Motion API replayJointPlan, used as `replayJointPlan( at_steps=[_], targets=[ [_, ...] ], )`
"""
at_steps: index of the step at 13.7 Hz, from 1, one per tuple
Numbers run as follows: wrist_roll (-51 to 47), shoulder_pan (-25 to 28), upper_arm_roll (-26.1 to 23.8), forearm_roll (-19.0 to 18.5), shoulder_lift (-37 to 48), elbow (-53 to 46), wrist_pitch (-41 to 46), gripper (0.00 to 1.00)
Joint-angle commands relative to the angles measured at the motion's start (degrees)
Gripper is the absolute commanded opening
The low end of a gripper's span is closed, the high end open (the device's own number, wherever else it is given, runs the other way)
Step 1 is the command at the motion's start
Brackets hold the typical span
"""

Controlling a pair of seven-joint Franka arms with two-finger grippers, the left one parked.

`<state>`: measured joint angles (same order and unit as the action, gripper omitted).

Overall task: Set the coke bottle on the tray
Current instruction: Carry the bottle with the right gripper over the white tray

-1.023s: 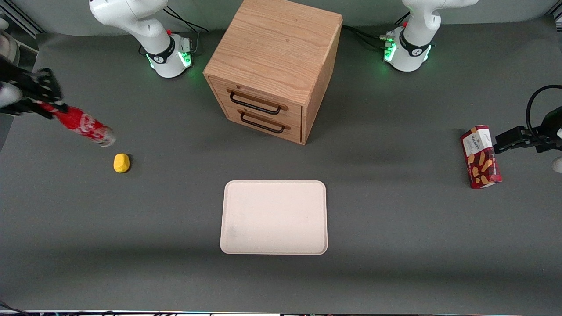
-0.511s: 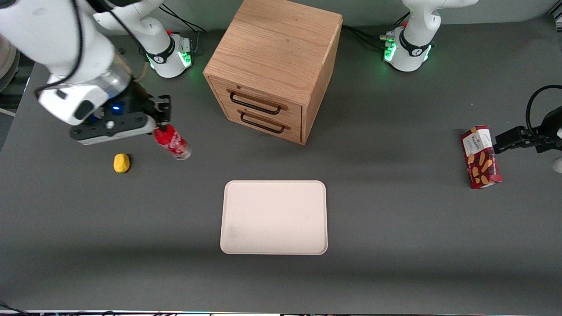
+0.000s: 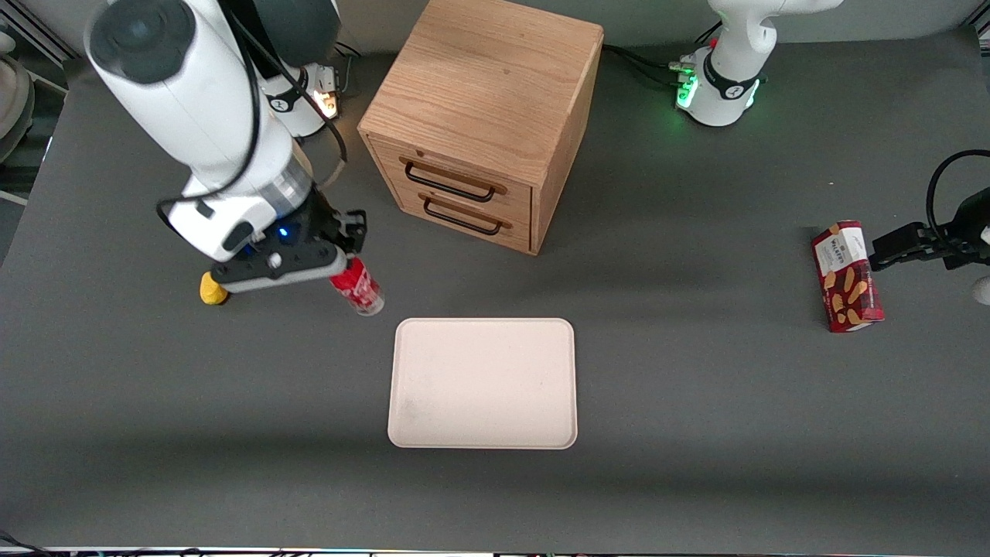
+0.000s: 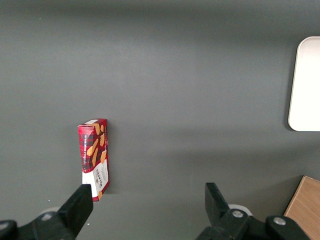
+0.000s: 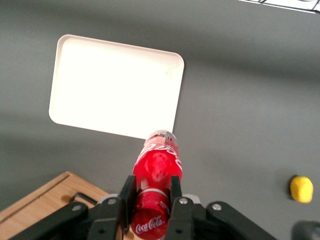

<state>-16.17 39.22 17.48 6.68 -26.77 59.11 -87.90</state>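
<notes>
Claw (image 3: 346, 267) carried coke bottle (image 3: 357, 286) nearer tray (image 3: 483, 384), cabinet (image 3: 483, 116) beside

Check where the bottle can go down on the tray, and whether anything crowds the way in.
The whole tray is bare; any spot inside its rim works. The gripper, shut on the coke bottle, hangs just off the tray's corner nearest the working arm. The cabinet stands farther from the front camera, apart from the tray. The yellow lump sits under the arm.
</notes>
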Motion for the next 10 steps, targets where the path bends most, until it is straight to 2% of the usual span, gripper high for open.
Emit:
replayJointPlan(
  at_steps=[1,4,6,10],
  targets=[
    [-0.9,-1.7,0.3,2.5,-5.2,-2.2,-3.7,0.00],
    [-0.6,-3.6,0.4,6.2,-9.6,-2.0,-7.5,0.00],
    [-0.7,-4.0,0.4,6.8,-12.2,-1.4,-10.9,0.00],
    [-0.8,-3.8,0.2,6.9,-13.8,5.8,-21.6,0.00]
  ],
)
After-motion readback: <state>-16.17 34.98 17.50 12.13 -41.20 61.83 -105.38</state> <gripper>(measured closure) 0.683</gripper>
